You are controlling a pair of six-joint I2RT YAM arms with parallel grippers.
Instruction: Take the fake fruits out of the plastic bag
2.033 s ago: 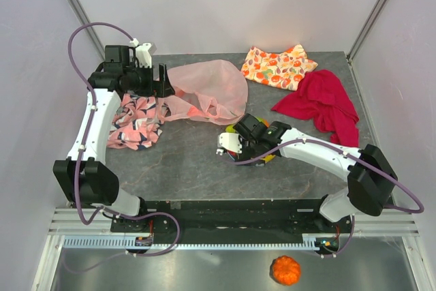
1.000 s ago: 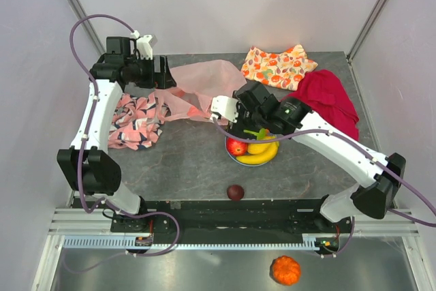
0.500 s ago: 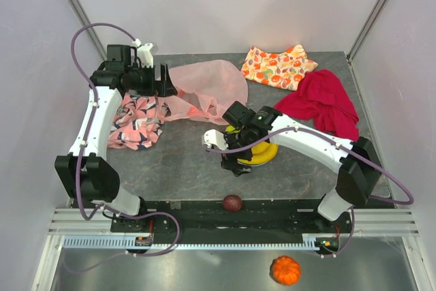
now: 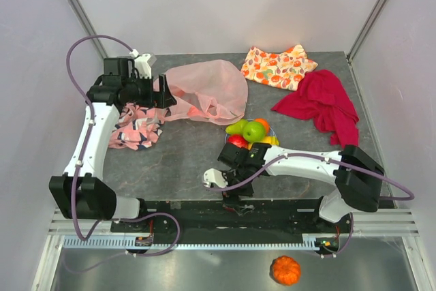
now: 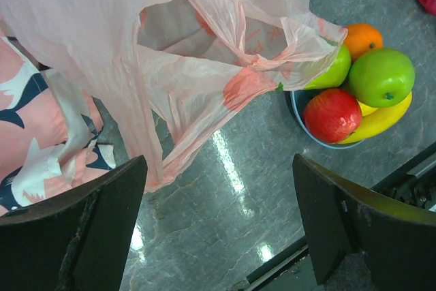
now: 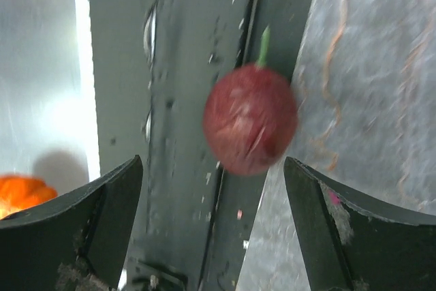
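The dark grey stone-look surface (image 4: 184, 155) carries almost everything. The thin translucent pink plastic bag (image 4: 208, 90) lies crumpled toward the far edge, left of centre, with its handle loops trailing toward the near right. A crimson cloth (image 4: 320, 103) sits by the right edge. An orange fruit-print cloth (image 4: 279, 66) lies at the far edge, just beside the crimson one. A pink-and-black patterned cloth (image 4: 136, 127) lies near the left edge, touching the bag.

The left jaws stand wide open at the bag's left side, above its mouth and handles, and hold nothing.

Just beyond the bag's loops is a small blue plate (image 5: 315, 135) piled with glossy plastic fruit. On it are a green apple (image 5: 381, 76), a red apple (image 5: 332, 115), a yellow banana (image 5: 381, 120), a green pear (image 5: 330, 73) half under the bag's edge, and an orange (image 5: 362, 37).

The right jaws are also spread wide, low at the near edge. A dark purple fruit with a green stalk (image 6: 250, 129) appears blurred between them, ungripped, where the surface meets the dark rail. An orange pumpkin (image 4: 285, 270) lies on the metal sheet beyond that near edge.
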